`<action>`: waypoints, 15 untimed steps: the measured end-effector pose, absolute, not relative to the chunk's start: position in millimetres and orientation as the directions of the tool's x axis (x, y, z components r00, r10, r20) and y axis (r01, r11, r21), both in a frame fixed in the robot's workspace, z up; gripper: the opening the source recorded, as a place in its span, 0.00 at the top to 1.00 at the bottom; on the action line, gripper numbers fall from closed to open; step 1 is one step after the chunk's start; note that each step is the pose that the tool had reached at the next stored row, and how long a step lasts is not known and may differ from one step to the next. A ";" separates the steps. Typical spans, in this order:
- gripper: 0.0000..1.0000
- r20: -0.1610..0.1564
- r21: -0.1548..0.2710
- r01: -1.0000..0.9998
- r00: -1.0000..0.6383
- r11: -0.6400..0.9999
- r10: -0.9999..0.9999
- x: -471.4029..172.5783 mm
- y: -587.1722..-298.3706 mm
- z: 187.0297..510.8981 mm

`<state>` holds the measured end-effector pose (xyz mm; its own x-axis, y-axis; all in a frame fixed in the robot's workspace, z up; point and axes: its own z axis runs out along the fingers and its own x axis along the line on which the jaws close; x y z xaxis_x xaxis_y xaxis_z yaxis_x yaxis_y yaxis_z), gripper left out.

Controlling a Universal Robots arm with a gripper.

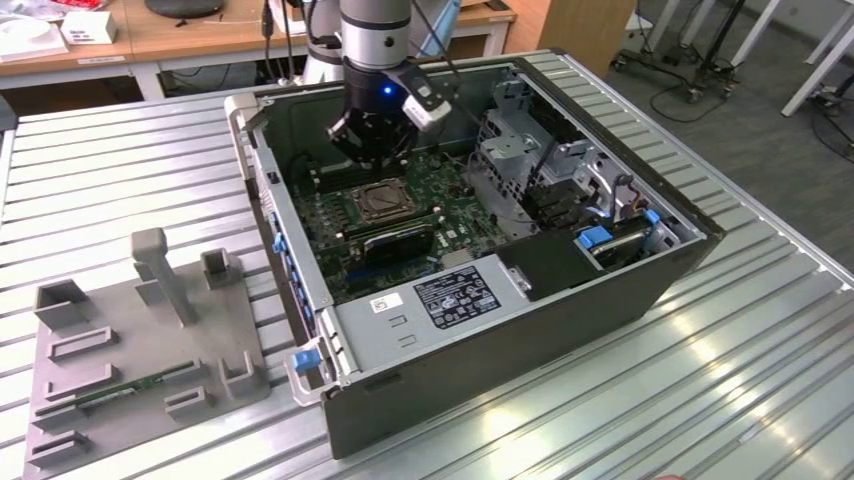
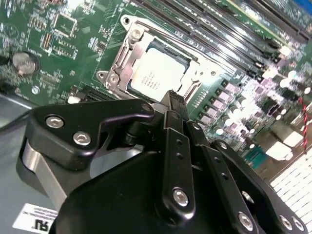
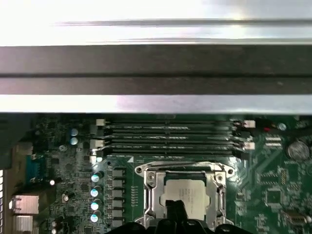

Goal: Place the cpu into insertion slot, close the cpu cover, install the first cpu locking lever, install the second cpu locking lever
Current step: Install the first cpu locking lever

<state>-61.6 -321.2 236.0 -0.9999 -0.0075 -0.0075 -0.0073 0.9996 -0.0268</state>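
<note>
Tool (image 2: pixel 171 97) fingers look pressed together with nothing between them, and the tip hangs just above the near edge of the cpu (image 2: pixel 158 73); whether it touches the metal cannot be told. In the first wrist view the same dark tip (image 3: pixel 175 208) overlaps the lower part of the chip. From the exterior view the tool (image 1: pixel 378 160) stands inside the open case (image 1: pixel 534 330), close over the socket.

The cpu lies flat in the slot (image 2: pixel 105 76), its grey top showing through the window of the cover (image 2: pixel 130 53), which appears to be down around it. Whether either locking lever is latched cannot be told.

Around the socket spreads the green board (image 2: pixel 73 48), with memory slots (image 3: pixel 165 139) running along one side and rows of small parts close by. The case sits on a ribbed metal counter (image 1: pixel 160 170), with a grey fixture tray (image 1: pixel 147 340) well apart towards the exterior view's left.

The main risk, as it seems, is a misplaced push. A tip this near the chip could bear on the cpu or the cover rather than a lever, and force on a cover not fully seated might bend the contacts beneath. A slip off thin metal could drive the tip into the board's small parts.
</note>
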 end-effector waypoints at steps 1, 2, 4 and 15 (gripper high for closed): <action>0.89 -0.007 -0.027 -0.016 -1.000 1.000 -0.016 -61.2 -321.2 235.9; 0.89 -0.007 -0.027 -0.020 -1.000 0.999 -0.020 -60.2 -321.2 235.9; 0.89 -0.008 -0.027 -0.024 -1.000 0.999 -0.024 -57.1 -321.4 235.9; 0.89 -0.016 -0.027 -0.042 -0.999 0.999 -0.043 -50.3 -326.7 235.7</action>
<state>-50.3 -326.7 235.7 -0.9990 -0.0425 -0.0162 -0.0421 0.9987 -0.0272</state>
